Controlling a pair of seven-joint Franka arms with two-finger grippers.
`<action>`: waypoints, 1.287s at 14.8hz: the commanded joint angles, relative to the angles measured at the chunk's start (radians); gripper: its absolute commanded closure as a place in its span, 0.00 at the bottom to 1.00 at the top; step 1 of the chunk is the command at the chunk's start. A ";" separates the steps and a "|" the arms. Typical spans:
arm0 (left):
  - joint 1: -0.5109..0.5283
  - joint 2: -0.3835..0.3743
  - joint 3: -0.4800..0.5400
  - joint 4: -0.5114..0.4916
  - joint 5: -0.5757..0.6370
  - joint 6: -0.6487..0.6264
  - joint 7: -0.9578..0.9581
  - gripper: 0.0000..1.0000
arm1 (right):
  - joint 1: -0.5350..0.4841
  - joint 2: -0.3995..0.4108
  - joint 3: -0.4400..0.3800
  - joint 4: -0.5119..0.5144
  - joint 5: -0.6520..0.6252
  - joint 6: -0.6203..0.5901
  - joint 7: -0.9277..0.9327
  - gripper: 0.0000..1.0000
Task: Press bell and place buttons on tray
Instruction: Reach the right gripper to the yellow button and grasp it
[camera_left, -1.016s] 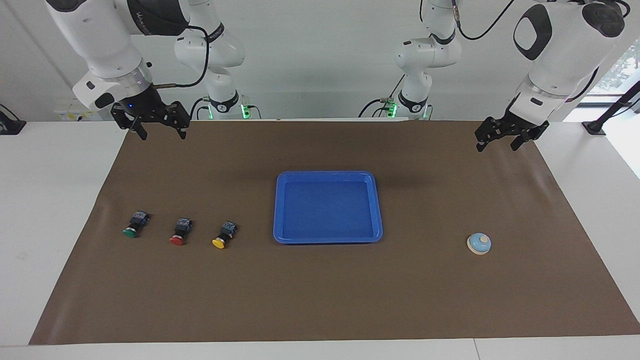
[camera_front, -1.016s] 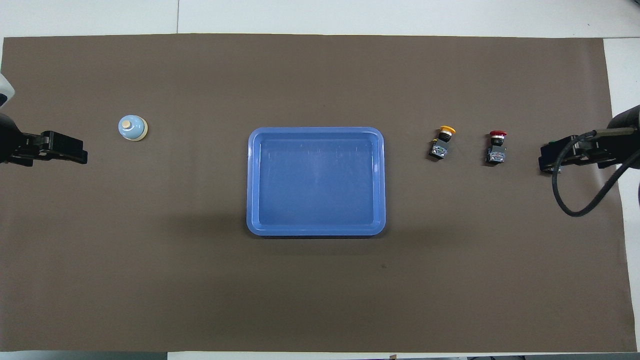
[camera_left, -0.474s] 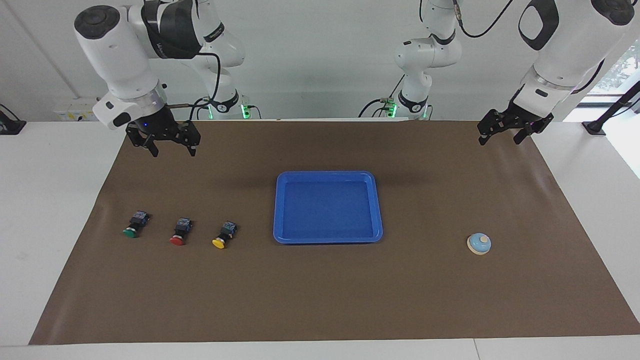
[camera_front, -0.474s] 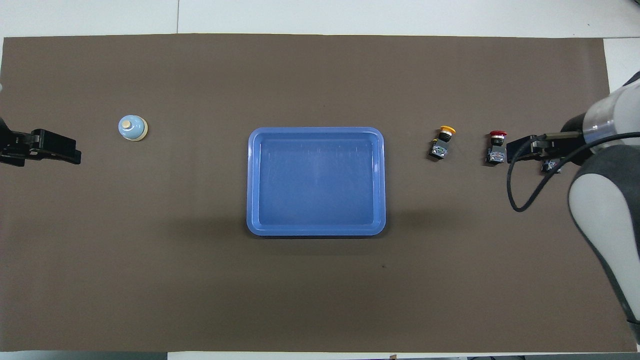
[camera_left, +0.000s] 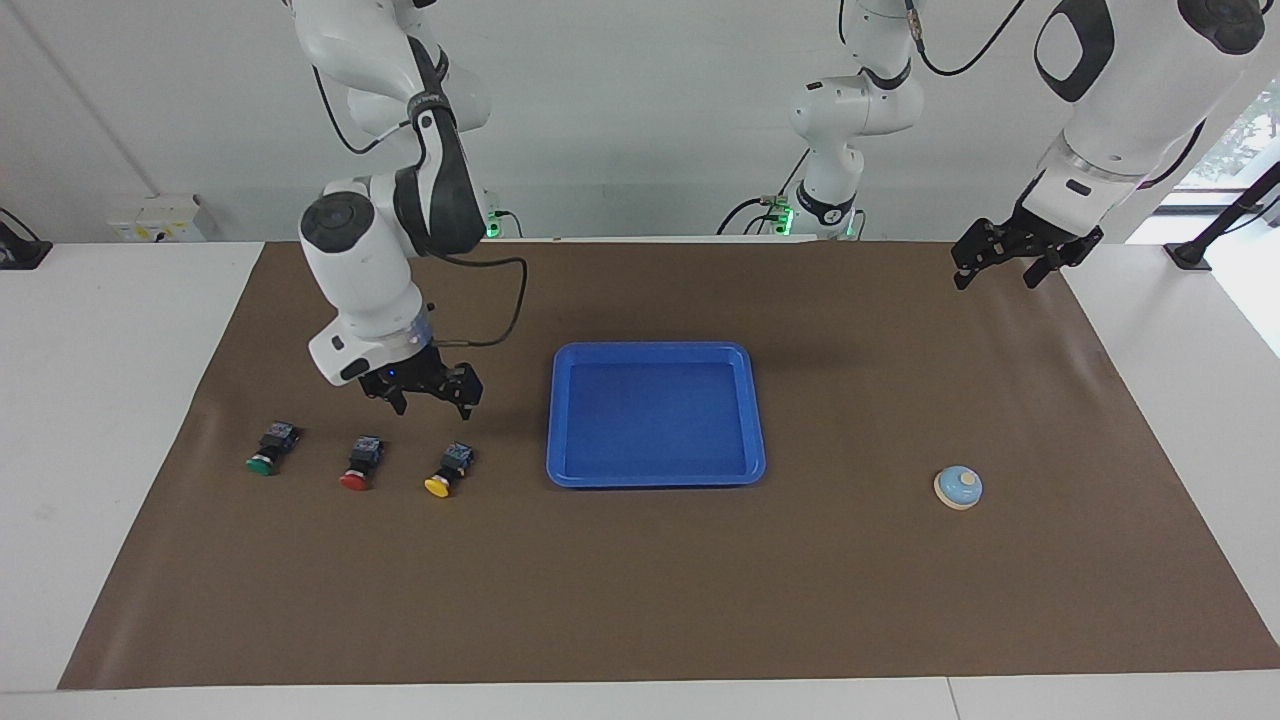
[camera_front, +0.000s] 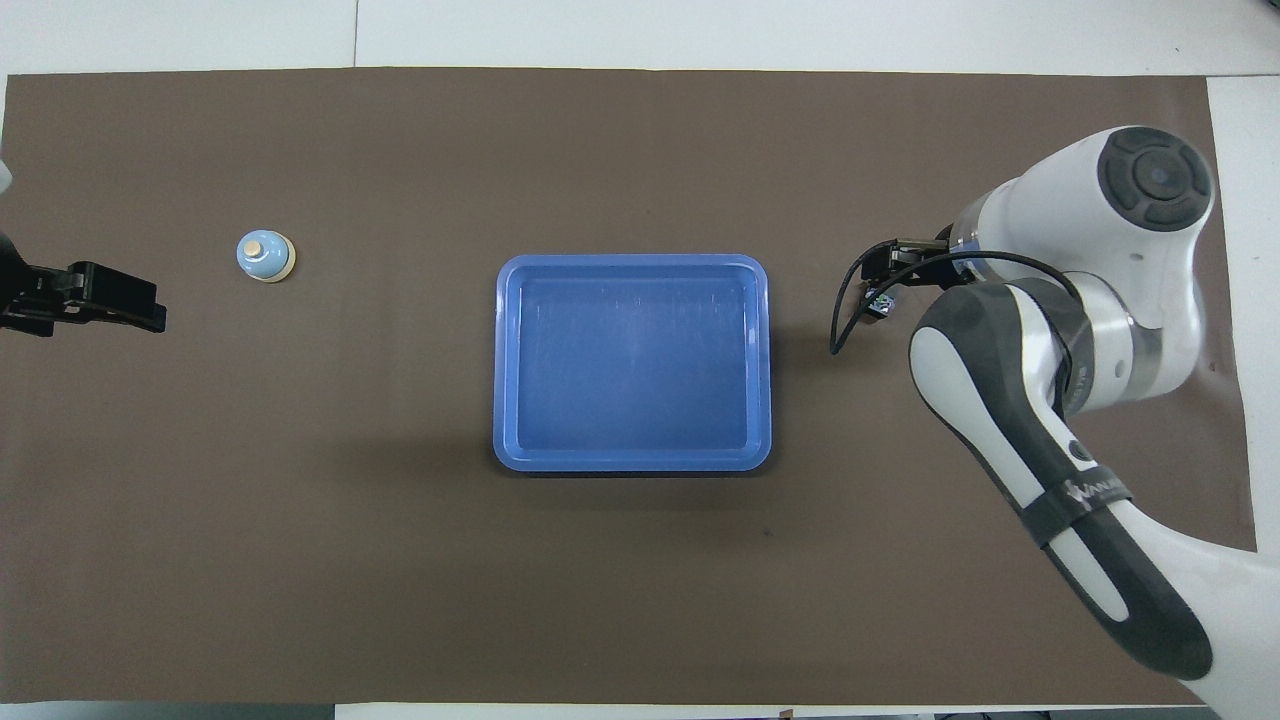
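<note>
My surroundings, itemised. One white table (camera_left: 120, 400), broad, its top running past every edge of the covering laid on it. One brown mat (camera_left: 640, 580), matte and rectangular, spread over most of the tabletop, with faint creases toward both ends. One pale grey-white wall (camera_left: 640, 120) along my side of the table, plain and evenly lit. One small white box (camera_left: 165, 218) with yellow marks against that wall, toward the right arm's end. One window (camera_left: 1240, 140) toward the left arm's end, daylight and green foliage showing through it. One black stand (camera_left: 1215, 235) by the window, slanted. Light soft and diffuse; shadows on the mat faint.
</note>
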 joint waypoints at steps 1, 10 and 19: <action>0.007 0.000 0.006 0.005 -0.008 -0.008 -0.009 0.00 | 0.010 0.064 0.000 -0.008 -0.016 0.085 0.059 0.00; 0.008 -0.002 0.009 0.005 -0.008 -0.008 -0.007 0.00 | -0.003 0.141 -0.003 -0.013 -0.084 0.141 0.081 0.06; 0.008 0.000 0.009 0.005 -0.008 -0.008 -0.007 0.00 | 0.008 0.142 -0.001 -0.007 -0.084 0.139 0.138 1.00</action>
